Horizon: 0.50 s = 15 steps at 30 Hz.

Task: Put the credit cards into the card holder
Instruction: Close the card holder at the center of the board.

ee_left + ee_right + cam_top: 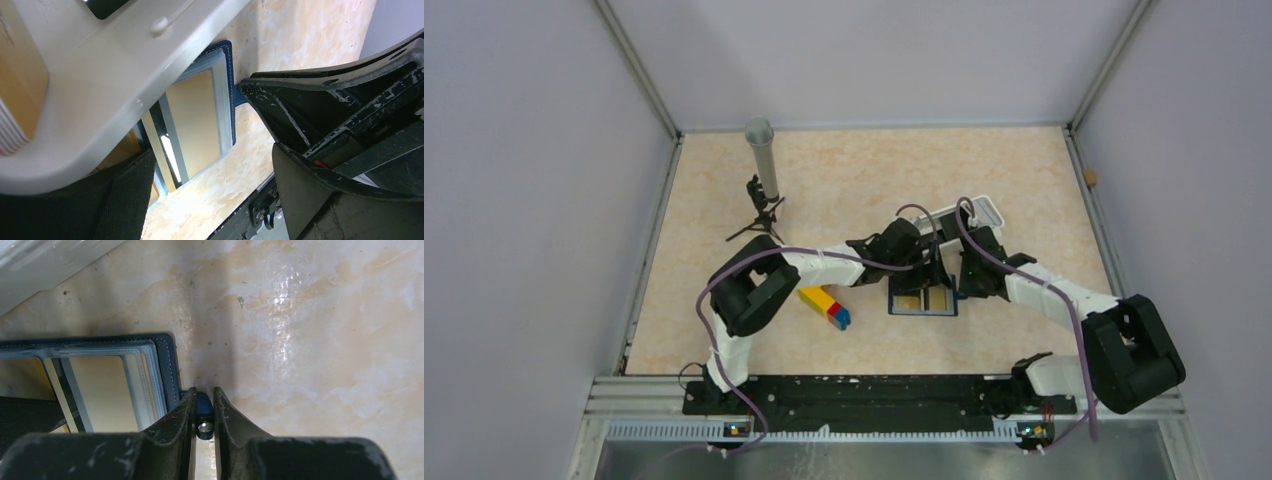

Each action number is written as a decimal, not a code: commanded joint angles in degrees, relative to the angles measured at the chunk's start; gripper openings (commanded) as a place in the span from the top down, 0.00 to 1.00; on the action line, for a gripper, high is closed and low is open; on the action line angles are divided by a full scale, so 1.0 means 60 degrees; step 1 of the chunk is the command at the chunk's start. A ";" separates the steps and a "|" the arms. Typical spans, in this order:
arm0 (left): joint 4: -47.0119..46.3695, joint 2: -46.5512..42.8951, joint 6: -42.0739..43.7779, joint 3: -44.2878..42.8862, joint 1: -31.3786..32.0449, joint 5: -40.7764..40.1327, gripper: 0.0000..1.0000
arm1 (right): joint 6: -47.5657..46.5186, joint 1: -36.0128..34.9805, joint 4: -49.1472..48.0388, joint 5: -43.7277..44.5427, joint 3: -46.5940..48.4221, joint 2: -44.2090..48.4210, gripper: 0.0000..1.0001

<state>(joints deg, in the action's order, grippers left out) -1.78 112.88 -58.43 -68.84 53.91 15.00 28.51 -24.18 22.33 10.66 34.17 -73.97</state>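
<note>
The navy card holder (pixel 922 301) lies open on the table, its clear inner slots facing up. A yellow-gold card (pixel 195 120) sits in one slot and also shows in the right wrist view (pixel 100 390). A grey strip (pixel 170 135) lies beside it; I cannot tell whether it is the greyish card. My right gripper (pixel 204 393) is shut on the holder's snap tab (pixel 203 412) at the holder's (pixel 167 360) right edge. My left gripper (pixel 210 200) is open, its fingers spread wide just above the holder's (pixel 231 75) far part. Only the left gripper is over the holder.
A white oblong tray (pixel 969 213) stands just behind the holder and fills the upper left of the left wrist view (pixel 115 75). Coloured toy bricks (pixel 825 304) lie left of the holder. A grey tube on a small black tripod (pixel 762 165) stands at the back left.
</note>
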 commanded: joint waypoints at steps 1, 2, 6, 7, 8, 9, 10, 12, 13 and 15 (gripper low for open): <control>0.0759 0.0345 0.0110 -0.0487 0.0184 -0.0355 0.14 | -0.0038 0.0051 0.0172 0.0052 -0.0116 0.0131 0.95; 0.0778 0.0339 0.0071 -0.0521 0.0185 -0.0385 0.14 | -0.0037 0.0073 0.0175 0.0058 -0.0117 0.0138 0.95; 0.0382 0.0470 -0.0266 -0.0575 0.0199 -0.0102 0.14 | -0.0044 0.0084 0.0155 0.0084 -0.0100 0.0142 0.95; 0.0372 0.0522 -0.0346 -0.0598 0.0212 -0.0017 0.14 | -0.0046 0.0086 0.0148 0.0088 -0.0100 0.0144 0.95; 0.0061 0.0576 -0.0419 -0.0601 0.0221 0.0053 0.14 | -0.0048 0.0084 0.0137 0.0085 -0.0100 0.0142 0.95; -0.0075 0.0593 -0.0494 -0.0578 0.0232 0.0085 0.14 | -0.0040 0.0095 0.0138 0.0081 -0.0100 0.0142 0.95; -0.0213 0.0583 -0.0556 -0.0547 0.0264 0.0093 0.15 | -0.0041 0.0104 0.0129 0.0071 -0.0111 0.0145 0.95; -0.0334 0.0521 -0.0622 -0.0543 0.0297 0.0046 0.15 | -0.0020 0.0105 0.0092 0.0070 -0.0114 0.0145 0.95; -0.0445 0.0480 -0.0658 -0.0521 0.0309 0.0031 0.15 | 0.0000 0.0105 0.0077 0.0070 -0.0118 0.0142 0.96; -0.0949 0.0371 -0.0827 -0.0314 0.0328 0.0048 0.15 | 0.0016 0.0119 0.0044 0.0068 -0.0129 0.0140 0.96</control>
<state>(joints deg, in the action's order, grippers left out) -0.38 114.15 -60.97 -71.29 54.57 14.09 28.51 -23.81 22.33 11.40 34.17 -73.97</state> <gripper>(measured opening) 0.854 0.138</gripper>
